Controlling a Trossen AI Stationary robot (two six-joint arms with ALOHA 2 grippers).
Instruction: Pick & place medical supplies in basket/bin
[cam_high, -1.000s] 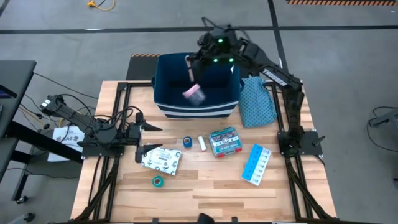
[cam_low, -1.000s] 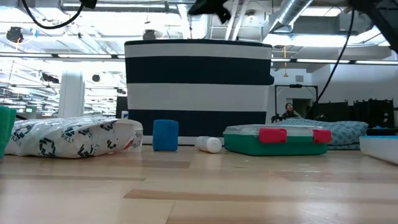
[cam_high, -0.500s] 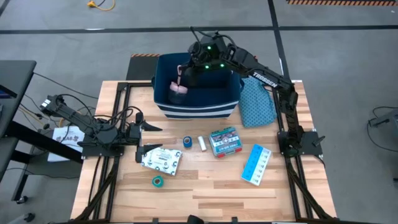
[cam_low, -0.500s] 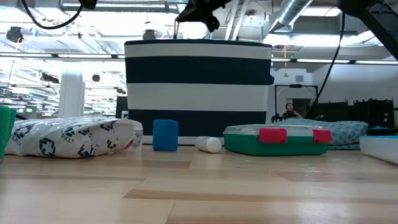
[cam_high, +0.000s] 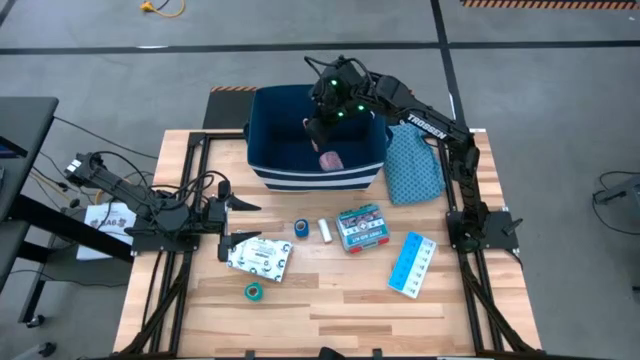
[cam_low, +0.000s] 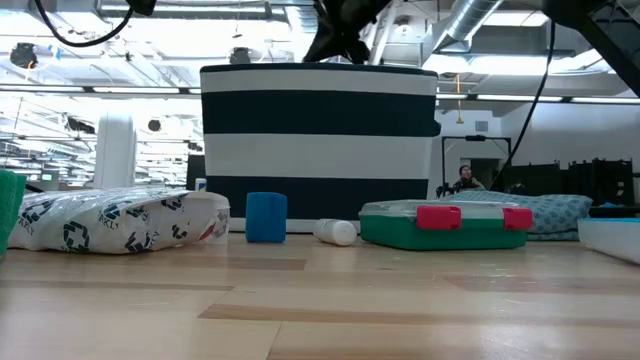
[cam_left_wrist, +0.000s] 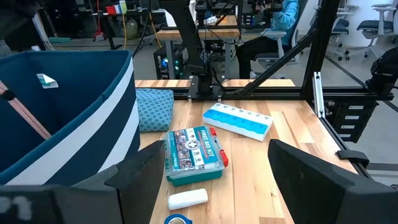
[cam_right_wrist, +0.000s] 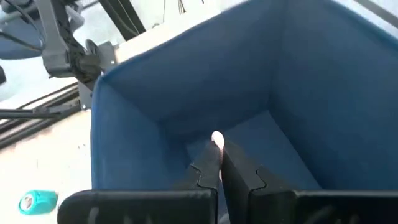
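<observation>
We see the right pincer (cam_high: 322, 135) reaching down over the navy bin (cam_high: 262, 160) at the far side of the bench (cam_high: 330, 300), fingers pressed together, gripping a thin pink strip; a pink item (cam_high: 331, 160) hangs from it inside the bin. The left pincer (cam_high: 228, 220) waits at the bench's left edge, spread wide and empty. On the bench in front of the bin we see the white packet with green print (cam_high: 259, 257), green roll (cam_high: 254, 292), blue roll (cam_high: 301, 229), white tube (cam_high: 324, 230), teal-and-red box (cam_high: 360, 227) and light blue pill organiser (cam_high: 412, 264), all apart from each other. A teal patterned cloth bag (cam_high: 412, 163) lies right beside the bin's right wall
</observation>
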